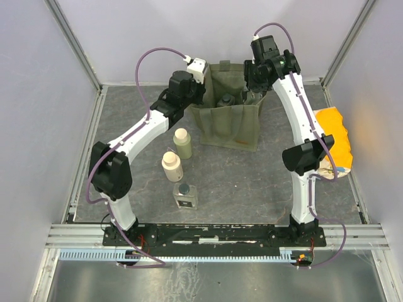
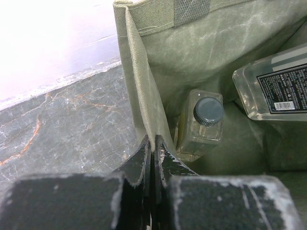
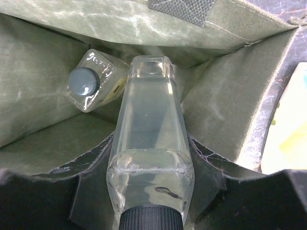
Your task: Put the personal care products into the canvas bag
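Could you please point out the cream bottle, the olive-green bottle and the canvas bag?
cream bottle [image 1: 172, 171], top view, its body
olive-green bottle [image 1: 184, 148], top view, its body
canvas bag [image 1: 224, 129], top view, front wall

Three clear bottles [image 1: 185, 196] [image 3: 149, 139] [image 3: 93, 88], one olive bottle [image 1: 183, 144], one cream bottle [image 1: 172, 167] (five total), one bag [image 1: 230, 129], one packet [image 1: 334, 135].

Lab cell: white panels [image 1: 38, 94], aluminium rails [image 1: 214, 234]

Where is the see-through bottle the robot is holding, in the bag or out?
In. The clear bottle in the right gripper sits between the canvas bag walls, beside another bottle already inside.
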Available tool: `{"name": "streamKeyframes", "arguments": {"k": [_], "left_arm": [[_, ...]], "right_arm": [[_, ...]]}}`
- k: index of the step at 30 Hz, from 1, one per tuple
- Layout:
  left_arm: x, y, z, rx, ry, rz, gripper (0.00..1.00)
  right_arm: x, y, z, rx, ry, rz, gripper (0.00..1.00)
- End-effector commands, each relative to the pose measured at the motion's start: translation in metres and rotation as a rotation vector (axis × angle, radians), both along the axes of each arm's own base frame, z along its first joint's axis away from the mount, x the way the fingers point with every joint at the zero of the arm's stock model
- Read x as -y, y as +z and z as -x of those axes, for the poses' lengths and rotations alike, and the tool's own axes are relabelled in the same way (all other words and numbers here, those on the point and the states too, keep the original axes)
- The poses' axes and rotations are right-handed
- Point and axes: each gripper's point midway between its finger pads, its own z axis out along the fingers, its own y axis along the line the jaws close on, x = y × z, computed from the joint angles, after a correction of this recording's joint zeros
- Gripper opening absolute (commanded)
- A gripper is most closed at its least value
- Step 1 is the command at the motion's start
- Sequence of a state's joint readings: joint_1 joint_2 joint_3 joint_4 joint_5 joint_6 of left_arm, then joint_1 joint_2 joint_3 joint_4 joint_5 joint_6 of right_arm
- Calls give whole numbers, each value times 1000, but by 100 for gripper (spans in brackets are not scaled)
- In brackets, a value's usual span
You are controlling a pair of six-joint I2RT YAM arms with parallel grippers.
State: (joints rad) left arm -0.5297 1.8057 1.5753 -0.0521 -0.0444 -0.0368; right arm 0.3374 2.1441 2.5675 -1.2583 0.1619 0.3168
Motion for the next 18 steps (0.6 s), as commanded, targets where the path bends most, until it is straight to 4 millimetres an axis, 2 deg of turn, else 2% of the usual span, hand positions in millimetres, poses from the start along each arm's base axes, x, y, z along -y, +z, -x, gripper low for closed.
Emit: {"name": "streamKeyframes", "arguments": {"k": [1,9,18], "left_arm": [[0,30,7,70,-17,52,3],[0,34,11,107,-26,88,3],[4,20,10,93,-41,77,3]], "right_arm": [[9,24,-10,84,-23,-9,0],[10,-30,-23,-14,-19,52,0],[12,-68,-36,-78,-3,62,0]]}}
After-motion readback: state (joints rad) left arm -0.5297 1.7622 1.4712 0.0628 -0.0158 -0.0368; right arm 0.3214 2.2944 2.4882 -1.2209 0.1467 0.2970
